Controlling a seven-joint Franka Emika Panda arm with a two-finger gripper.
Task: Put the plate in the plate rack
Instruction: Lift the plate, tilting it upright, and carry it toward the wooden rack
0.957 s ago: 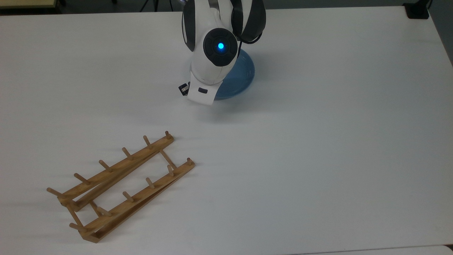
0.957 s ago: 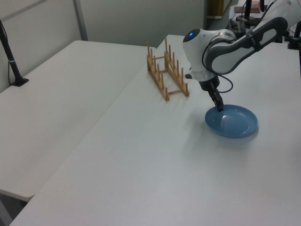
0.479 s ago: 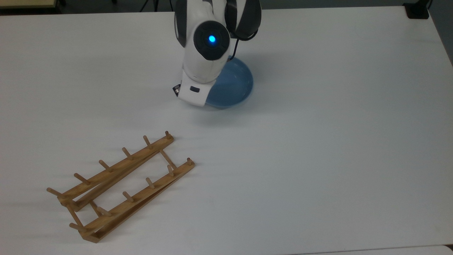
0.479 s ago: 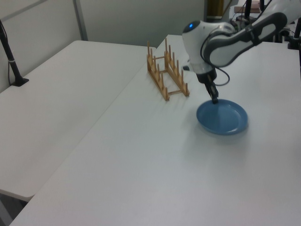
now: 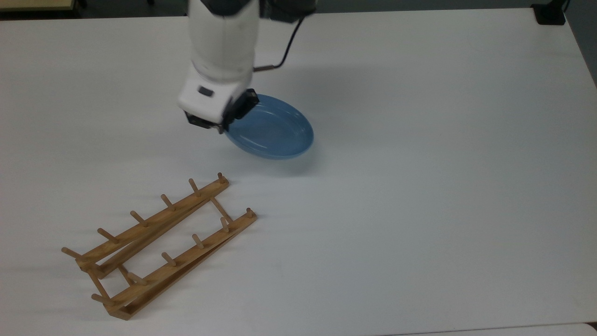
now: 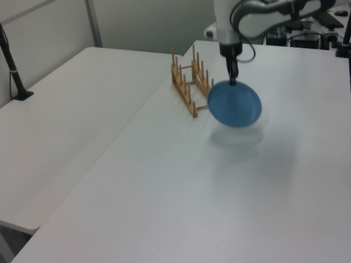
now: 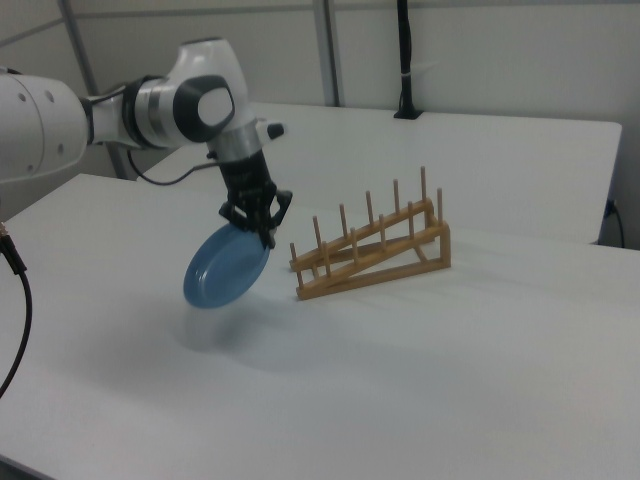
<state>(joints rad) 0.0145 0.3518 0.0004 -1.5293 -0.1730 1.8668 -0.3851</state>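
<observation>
— What is laid out on the broad white tabletop (image 5: 419, 210)?

— A low light-brown wooden rack of two pegged rails (image 5: 158, 242) is seen at the top view's lower left. A round, glossy light-blue plate (image 5: 273, 128) is held in the air nearby, pinched at its rim by the black two-finger gripper (image 5: 219, 122) of the white arm.

— What has changed in the last second?

— A second ago the plate was lying flat on the table with the gripper at its edge. Half a second ago it had been shifted slightly. Now it has been lifted clear — in the left view it hangs steeply tilted, its upper face turned to the camera (image 6: 235, 104), with a soft shadow cast on the table below.

— And where is it relative to the rack?

— In the right view the plate (image 7: 226, 267) is seen just beside the lower end of the rack (image 7: 372, 255), not touching it. The fingers are closed on the upper rim.

— What does that mean for the task?

— The pick appears done and the carry begun. The plate is judged to be close to an on-edge pose already; what remains is for it to be lined up with a gap between two pegs and lowered in.
</observation>
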